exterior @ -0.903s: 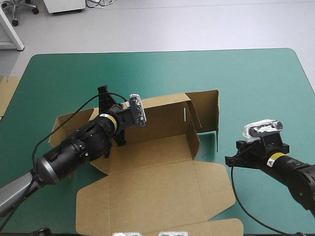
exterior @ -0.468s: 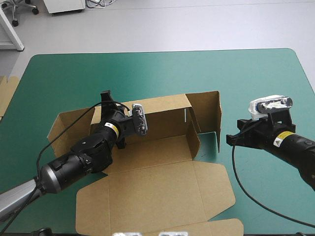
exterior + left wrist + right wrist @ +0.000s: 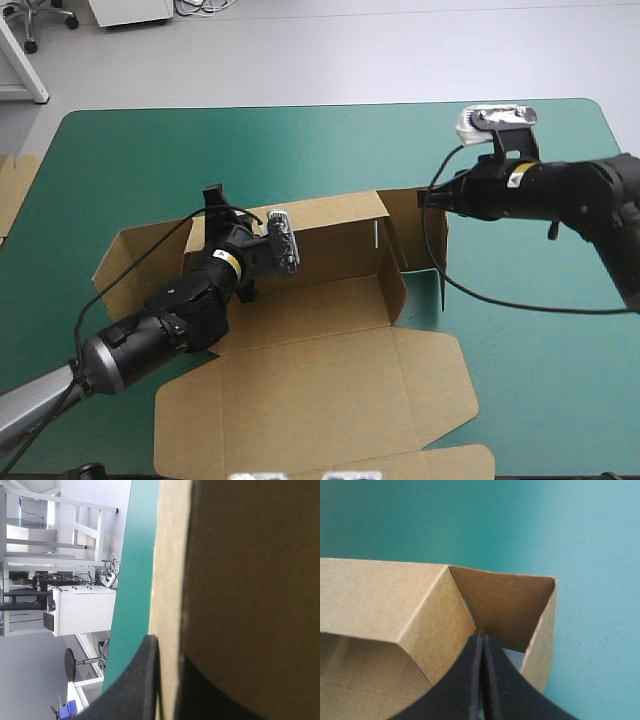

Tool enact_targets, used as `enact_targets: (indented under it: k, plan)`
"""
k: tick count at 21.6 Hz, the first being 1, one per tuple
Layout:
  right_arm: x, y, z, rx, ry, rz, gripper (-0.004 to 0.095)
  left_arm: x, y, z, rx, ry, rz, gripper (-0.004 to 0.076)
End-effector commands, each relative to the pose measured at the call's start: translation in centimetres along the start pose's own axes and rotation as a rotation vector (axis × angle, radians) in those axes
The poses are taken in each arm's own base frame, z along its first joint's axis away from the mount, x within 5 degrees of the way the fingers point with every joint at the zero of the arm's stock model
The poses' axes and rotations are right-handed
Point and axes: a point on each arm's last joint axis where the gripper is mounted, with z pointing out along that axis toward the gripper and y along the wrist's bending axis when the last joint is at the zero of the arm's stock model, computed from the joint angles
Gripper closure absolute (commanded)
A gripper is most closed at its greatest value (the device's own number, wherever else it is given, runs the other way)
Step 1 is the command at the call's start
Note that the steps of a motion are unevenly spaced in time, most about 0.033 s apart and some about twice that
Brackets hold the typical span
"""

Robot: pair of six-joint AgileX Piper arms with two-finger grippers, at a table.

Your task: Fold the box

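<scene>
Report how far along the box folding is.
Done: the box has its back wall upright and the right end flaps raised. In hand: the left gripper is shut on that wall's top edge; the right gripper, shut, points into the right end corner. Left: the left end flap leans outward, and the lid panel lies flat on the teal-green cover.

Robotics lab, teal-green table (image 3: pixel 120 150)
Past the left gripper (image 3: pixel 169 647): white cabinet (image 3: pixel 82 612), loose cables (image 3: pixel 107 575), a wheeled chair (image 3: pixel 72 661) (on bare grey floor (image 3: pixel 400 50)).
</scene>
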Motion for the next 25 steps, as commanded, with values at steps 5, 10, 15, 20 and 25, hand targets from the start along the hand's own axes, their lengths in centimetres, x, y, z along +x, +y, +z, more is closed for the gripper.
enact_targets:
  k: [5,10,15,20,25]
  plan:
    - [-4.9,0.8,-0.2,-0.018,-0.031,-0.048,0.0927,0.3,0.7,-0.6,-0.06,0.036,0.006,0.0734]
    - [-4.9,0.8,0.6,-0.03,0.004,-0.048,0.0927,-0.7,-0.1,-1.8,-0.089,0.056,0.06,0.0734]
    - [-5.2,1.2,0.8,-0.077,-0.011,-0.042,0.0927,-1.3,-0.7,-2.2,-0.085,0.06,0.047,0.0734]
    - [-6.2,0.9,2.8,-0.078,0.004,-0.035,0.0927,-1.4,-1.9,-2.2,-0.057,0.051,0.073,0.0734]
    - [-6.4,-0.3,5.7,-0.061,0.063,-0.008,0.0927,-1.1,-3.1,-2.0,-0.039,0.056,0.11,0.0734]
